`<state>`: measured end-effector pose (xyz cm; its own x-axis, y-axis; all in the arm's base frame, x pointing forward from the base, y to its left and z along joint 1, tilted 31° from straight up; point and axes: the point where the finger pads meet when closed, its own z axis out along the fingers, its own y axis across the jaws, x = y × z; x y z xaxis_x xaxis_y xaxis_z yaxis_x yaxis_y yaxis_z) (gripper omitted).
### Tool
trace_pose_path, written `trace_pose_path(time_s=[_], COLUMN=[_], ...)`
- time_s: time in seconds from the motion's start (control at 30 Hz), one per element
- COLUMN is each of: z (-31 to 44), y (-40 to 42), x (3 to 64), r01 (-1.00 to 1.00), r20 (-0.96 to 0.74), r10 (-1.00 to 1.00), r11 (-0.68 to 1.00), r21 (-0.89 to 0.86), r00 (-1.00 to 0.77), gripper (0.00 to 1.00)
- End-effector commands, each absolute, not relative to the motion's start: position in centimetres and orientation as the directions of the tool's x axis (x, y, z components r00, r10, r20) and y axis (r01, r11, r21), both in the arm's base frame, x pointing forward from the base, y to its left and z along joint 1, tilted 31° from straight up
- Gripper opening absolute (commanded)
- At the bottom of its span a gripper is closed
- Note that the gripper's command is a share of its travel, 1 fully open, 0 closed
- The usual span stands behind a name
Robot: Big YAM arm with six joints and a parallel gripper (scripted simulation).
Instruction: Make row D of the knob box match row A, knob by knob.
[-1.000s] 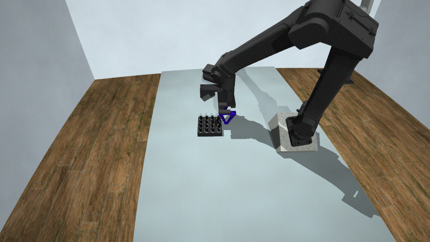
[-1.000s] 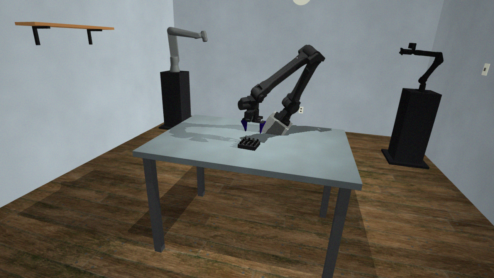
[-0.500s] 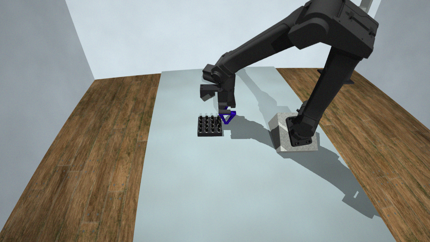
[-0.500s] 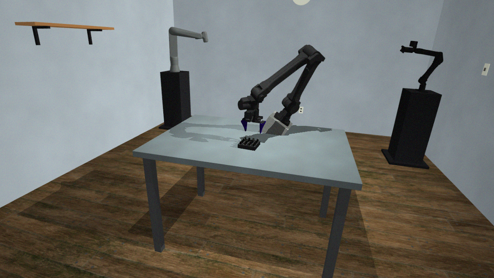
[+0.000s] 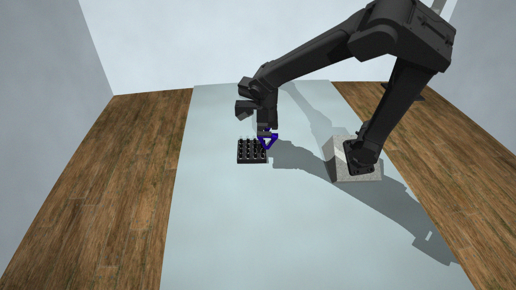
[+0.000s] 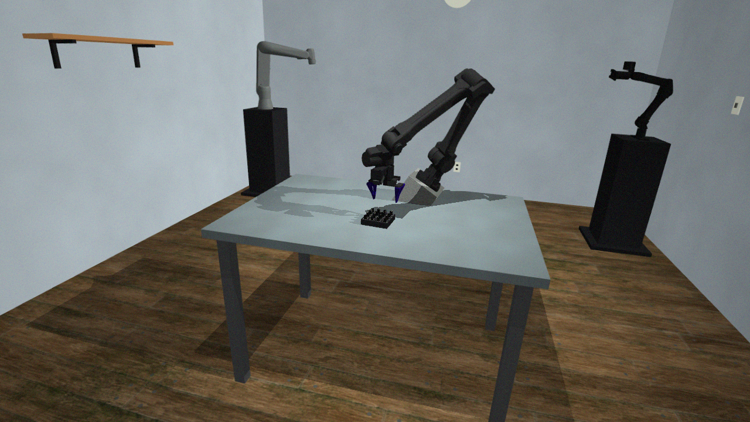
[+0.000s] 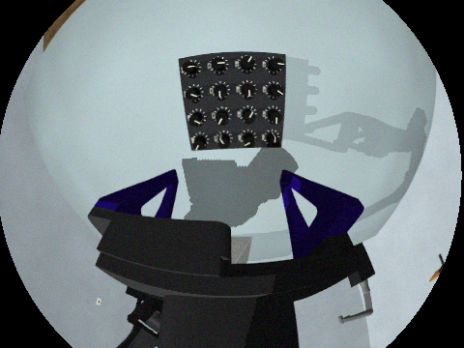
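Note:
The black knob box (image 5: 251,151) (image 6: 380,219) (image 7: 234,101) stands on the grey table (image 5: 230,223) (image 6: 461,246), with a four-by-four grid of black knobs, each with a white line. In the wrist view the whole grid shows ahead of the fingers, and the knob lines point in different directions. My gripper (image 5: 267,141) (image 6: 384,193) (image 7: 229,175) with blue fingers is open and empty. It hangs above the table just beside the box's edge nearest the arm, touching no knob. The printed names are too small to read.
The arm's grey stone base block (image 5: 337,158) (image 6: 419,190) stands on the table to the right of the box. Two camera arms on black pedestals (image 6: 265,149) (image 6: 626,191) stand on the floor behind the table. The arm's shadow falls beside the box.

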<state>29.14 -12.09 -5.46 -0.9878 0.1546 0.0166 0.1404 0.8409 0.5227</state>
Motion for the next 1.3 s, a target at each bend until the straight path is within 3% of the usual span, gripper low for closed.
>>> trace_pose_path(time_s=[0.0, 0.13, 0.3, 0.33, 1.27], z=[-2.9, -1.1, -2.6, -2.6, -2.2], y=[-12.8, -11.8, -10.0, -10.4, -11.5], x=[32.9, 35.1, 33.1, 33.0, 34.5], r01=[0.195, 0.286, 0.345, 0.355, 0.334], r20=[0.003, 0.049, 0.140, 0.140, 0.095], r10=[0.222, 0.302, 0.319, 0.331, 0.332], r11=[0.847, 0.821, 0.794, 0.790, 0.801], r21=[0.494, 0.494, 0.500, 0.500, 0.497], r00=[-0.975, -0.952, -0.937, -0.933, -0.938], gripper=[1.00, 1.00, 1.00, 0.20, 0.20])
